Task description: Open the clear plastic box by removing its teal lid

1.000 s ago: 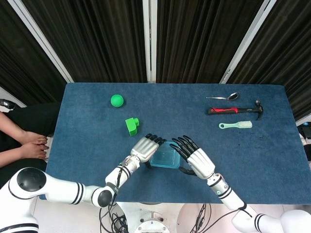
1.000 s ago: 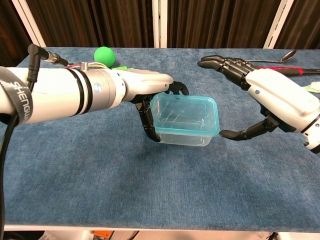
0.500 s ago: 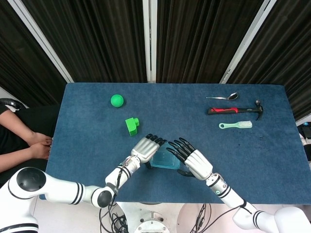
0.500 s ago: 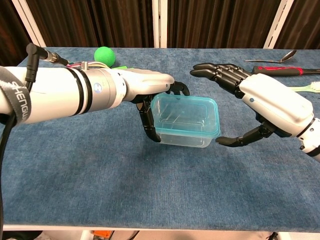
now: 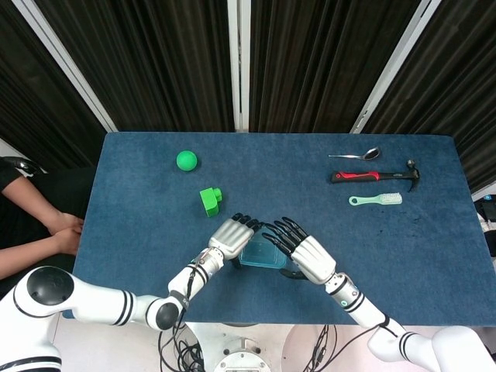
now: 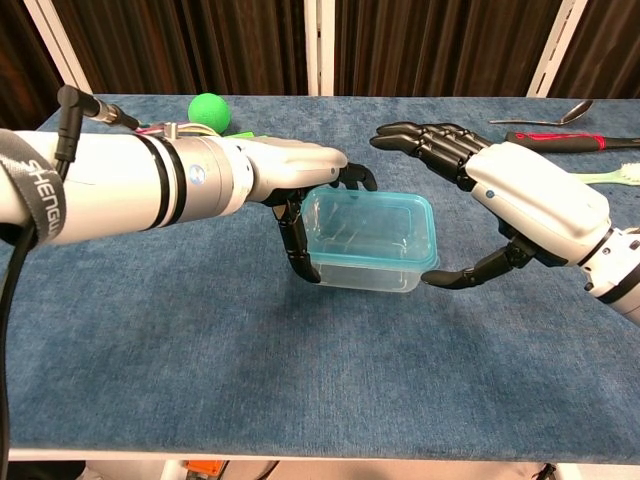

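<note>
The clear plastic box (image 6: 365, 262) with its teal lid (image 6: 372, 227) stands near the table's front edge, also seen in the head view as the box (image 5: 260, 254). My left hand (image 6: 285, 168) grips it from the left: the thumb lies against the left wall and the fingers (image 6: 356, 177) curl over the far left corner of the lid. My right hand (image 6: 528, 198) hovers at the box's right side with fingers spread above the lid's far right corner. Its thumb tip lies close to the near right rim; contact cannot be told. In the head view both the left hand (image 5: 232, 235) and the right hand (image 5: 304, 251) flank the box.
A green ball (image 5: 186, 160) and a green block (image 5: 210, 200) lie at the back left. At the back right lie a spoon (image 5: 357, 155), a red-handled hammer (image 5: 375, 176) and a pale green brush (image 5: 376, 200). A person's arm (image 5: 35, 240) is beyond the table's left edge.
My right hand has moved left toward the box, its fingers now reaching over the lid's right side. The left hand and the box have stayed put.
</note>
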{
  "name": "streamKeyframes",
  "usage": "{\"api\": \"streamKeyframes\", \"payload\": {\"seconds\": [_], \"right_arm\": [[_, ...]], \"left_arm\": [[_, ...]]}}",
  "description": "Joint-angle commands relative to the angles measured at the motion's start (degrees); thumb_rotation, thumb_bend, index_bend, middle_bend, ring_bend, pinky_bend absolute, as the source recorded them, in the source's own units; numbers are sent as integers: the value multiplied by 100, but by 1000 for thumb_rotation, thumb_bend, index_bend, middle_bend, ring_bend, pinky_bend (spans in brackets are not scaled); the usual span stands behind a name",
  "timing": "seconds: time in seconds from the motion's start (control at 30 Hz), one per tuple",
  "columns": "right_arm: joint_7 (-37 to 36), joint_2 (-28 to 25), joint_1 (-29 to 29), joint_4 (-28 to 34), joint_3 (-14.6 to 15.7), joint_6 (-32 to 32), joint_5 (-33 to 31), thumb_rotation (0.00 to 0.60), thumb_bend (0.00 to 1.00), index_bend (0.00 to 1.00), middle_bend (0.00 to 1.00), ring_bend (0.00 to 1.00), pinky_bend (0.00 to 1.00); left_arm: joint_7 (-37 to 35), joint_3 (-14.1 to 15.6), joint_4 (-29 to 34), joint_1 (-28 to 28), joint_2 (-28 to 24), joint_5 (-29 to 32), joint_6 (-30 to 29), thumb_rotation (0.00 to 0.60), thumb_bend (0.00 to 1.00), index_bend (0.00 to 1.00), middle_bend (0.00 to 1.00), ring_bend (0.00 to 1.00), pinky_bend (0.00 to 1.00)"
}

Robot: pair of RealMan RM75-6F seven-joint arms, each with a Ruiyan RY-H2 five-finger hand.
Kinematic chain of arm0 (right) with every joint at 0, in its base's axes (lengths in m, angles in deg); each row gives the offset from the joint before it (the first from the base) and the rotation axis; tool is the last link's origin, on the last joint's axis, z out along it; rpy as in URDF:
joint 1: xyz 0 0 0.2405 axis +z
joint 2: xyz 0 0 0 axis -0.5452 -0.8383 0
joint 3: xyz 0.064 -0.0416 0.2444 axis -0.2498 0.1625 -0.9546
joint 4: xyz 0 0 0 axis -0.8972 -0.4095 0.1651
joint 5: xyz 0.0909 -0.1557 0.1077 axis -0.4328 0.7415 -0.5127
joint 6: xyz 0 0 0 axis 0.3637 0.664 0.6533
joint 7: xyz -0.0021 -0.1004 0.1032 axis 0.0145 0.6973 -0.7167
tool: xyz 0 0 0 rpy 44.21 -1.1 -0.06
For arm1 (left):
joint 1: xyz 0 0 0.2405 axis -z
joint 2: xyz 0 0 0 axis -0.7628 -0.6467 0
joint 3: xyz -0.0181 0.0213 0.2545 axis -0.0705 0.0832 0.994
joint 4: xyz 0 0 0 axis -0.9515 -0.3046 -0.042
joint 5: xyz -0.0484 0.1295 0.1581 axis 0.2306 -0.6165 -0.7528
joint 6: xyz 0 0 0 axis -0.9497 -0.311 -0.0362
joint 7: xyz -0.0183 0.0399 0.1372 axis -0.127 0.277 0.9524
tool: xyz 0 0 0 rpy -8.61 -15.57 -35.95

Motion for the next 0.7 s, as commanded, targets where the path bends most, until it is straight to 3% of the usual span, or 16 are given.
{"api": "streamKeyframes", "payload": {"seconds": [0.03,0.7], "right_arm": [[8,3,9,-6,-1,13,-14,600,68,0,0,0,0],[-69,7,98,-84,22,321,8,600,69,0,0,0,0]], "left_arm": [[3,12,-2,4,-4,-13,2,600,60,112,187,94,108],[-103,90,-43,-24,-21,-77,74,600,60,112,186,94,95]]}}
